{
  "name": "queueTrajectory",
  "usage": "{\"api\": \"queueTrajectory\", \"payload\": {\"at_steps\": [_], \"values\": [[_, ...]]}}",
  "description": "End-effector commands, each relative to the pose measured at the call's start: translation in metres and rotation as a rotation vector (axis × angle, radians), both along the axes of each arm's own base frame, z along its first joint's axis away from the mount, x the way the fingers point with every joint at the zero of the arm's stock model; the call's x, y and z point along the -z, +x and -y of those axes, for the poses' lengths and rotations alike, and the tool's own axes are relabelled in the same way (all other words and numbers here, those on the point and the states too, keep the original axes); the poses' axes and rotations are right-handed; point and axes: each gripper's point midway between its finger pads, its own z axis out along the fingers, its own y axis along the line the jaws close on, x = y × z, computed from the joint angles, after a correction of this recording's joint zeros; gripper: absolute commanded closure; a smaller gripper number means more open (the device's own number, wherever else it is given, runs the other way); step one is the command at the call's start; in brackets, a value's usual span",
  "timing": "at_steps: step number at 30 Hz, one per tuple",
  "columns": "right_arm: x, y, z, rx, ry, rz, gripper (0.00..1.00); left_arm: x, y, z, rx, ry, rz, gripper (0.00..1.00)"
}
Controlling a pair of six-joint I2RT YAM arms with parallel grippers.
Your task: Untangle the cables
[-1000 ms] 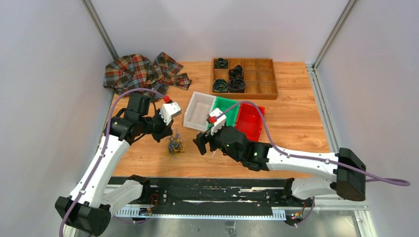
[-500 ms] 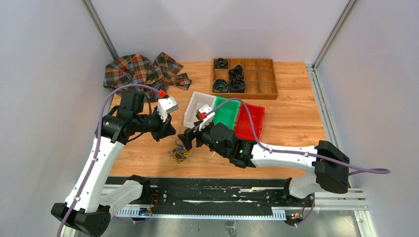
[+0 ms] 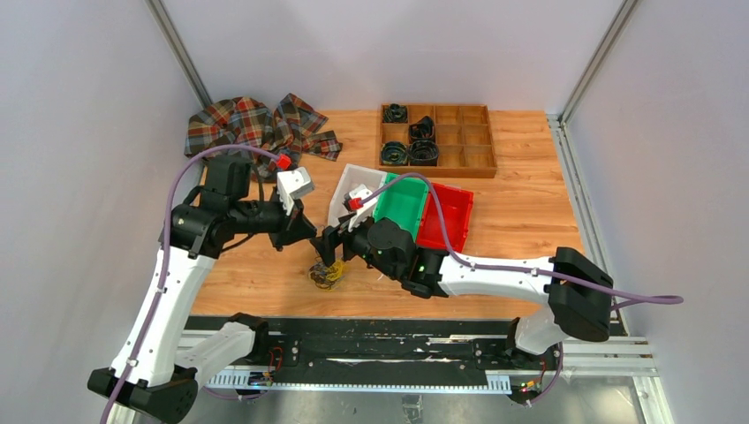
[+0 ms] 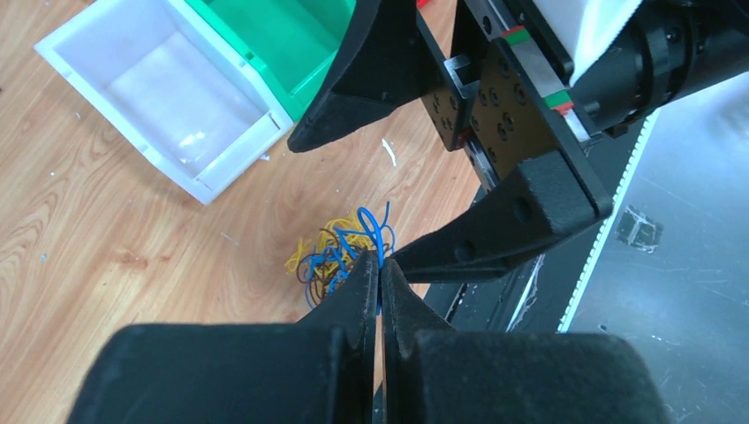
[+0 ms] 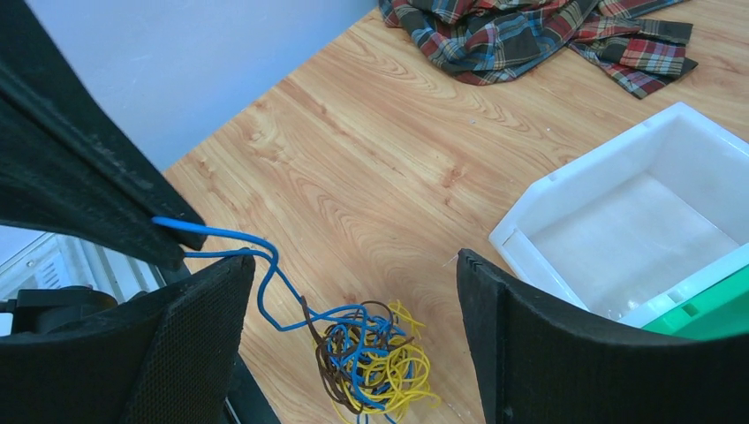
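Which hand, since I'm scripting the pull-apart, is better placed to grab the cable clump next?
Right: the right hand is open, with the cables in view between its fingers. The left hand is shut on a blue strand, so it probably should only hold.

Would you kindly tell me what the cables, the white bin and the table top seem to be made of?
Cables: thin wire in smooth, plastic-looking insulation, judging by the springy coloured loops.
White bin: moulded plastic, slightly glossy, with faint reflections.
Table top: wood or wood-look laminate, satin; grain pattern shows, but which I cannot tell.
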Motion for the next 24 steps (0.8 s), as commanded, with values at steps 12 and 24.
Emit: {"api": "queueTrajectory", "payload": {"at_steps": [12,24], "values": [[-0.039,-0.016,0.021,-0.056,0.095,0.030,0.17,-0.023,-0.002,-0.010,-0.032,0.036,0.087,0.99],[-0.059,-0.005,0.005,-0.032,0.122,0.051,0.19,-0.034,-0.011,-0.004,-0.014,-0.013,0.083,0.99]]}}
